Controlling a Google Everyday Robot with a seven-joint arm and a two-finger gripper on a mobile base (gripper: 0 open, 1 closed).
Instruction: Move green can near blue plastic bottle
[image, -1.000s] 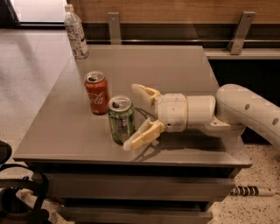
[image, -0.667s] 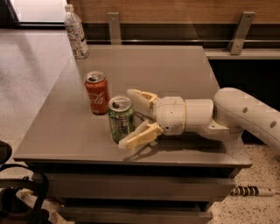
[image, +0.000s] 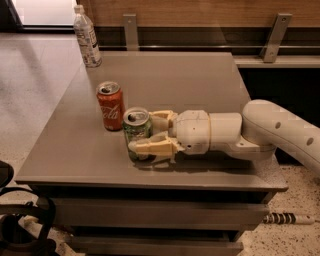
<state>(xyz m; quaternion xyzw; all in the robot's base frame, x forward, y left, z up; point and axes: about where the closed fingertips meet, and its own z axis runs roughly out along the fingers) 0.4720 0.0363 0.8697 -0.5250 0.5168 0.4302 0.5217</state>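
At the front of the bench (image: 200, 80) the end effector (image: 143, 132) is closing on the green can (image: 136, 125) beside a red cola can (image: 110, 106); the grasp isn't done yet, so next grip the can, lift it clear and carry it to the blue plastic bottle (image: 87, 37), far-left corner

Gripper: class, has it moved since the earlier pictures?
Yes. The gripper has slid left toward the red can, and its fingers now close on the green can.
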